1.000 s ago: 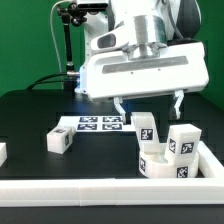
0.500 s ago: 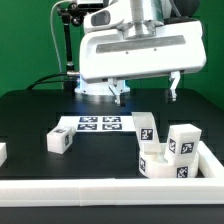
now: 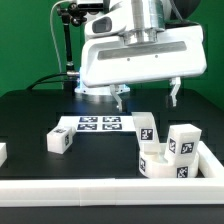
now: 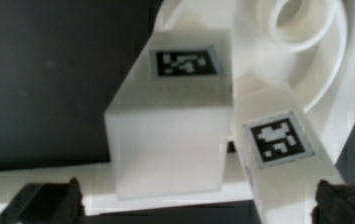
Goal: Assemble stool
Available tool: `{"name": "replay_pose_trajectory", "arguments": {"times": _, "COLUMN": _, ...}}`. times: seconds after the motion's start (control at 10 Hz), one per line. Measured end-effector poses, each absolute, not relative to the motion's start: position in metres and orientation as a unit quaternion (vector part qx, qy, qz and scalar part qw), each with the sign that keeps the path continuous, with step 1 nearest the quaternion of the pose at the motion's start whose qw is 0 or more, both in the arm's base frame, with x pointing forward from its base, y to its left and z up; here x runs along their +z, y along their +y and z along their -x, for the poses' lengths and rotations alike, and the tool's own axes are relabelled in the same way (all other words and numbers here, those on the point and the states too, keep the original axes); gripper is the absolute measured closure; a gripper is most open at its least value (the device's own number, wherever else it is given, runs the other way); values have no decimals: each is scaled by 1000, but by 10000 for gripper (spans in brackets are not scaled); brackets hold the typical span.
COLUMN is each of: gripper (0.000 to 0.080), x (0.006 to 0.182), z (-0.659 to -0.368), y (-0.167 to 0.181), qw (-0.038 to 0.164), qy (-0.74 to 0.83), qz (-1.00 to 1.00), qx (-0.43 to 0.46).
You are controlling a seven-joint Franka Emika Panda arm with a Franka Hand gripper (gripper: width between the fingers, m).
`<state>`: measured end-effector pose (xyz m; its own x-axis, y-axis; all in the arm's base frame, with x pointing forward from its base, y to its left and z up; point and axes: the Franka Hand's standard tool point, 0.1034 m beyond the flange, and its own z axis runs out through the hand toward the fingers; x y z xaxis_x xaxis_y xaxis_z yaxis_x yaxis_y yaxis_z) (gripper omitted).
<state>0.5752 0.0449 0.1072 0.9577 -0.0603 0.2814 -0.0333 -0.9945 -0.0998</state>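
Observation:
In the exterior view the white ring-like seat sits at the front right against the border rail. Two tagged legs stand on or against it. A third leg lies alone at the exterior view's left. My gripper hangs open and empty above the seat group, well clear of it. In the wrist view the gripper shows both dark fingertips wide apart. A tagged leg, a second tagged part and the seat's curved rim lie below them.
The marker board lies flat on the black table between the lone leg and the seat. White border rails run along the front and the right. A small white piece shows at the left edge. A black stand rises behind.
The gripper has risen from just above the seat group and stays open and empty. The parts have not moved.

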Motion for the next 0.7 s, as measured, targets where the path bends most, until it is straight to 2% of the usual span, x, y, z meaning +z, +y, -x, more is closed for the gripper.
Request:
{"name": "replay_pose_trajectory", "arguments": {"times": 0.3, "gripper": 151, "x": 102, "z": -568, "y": 45, "qw": 60, "qy": 12, "qz": 997, "qx": -45}}
{"name": "replay_pose_trajectory", "arguments": {"times": 0.6, "gripper": 151, "x": 102, "z": -570, "y": 45, "qw": 59, "qy": -3, "qz": 997, "qx": -46}}
{"name": "replay_pose_trajectory", "arguments": {"times": 0.7, "gripper": 151, "x": 103, "z": -571, "y": 44, "qw": 48, "qy": -69, "qz": 995, "qx": -51}}
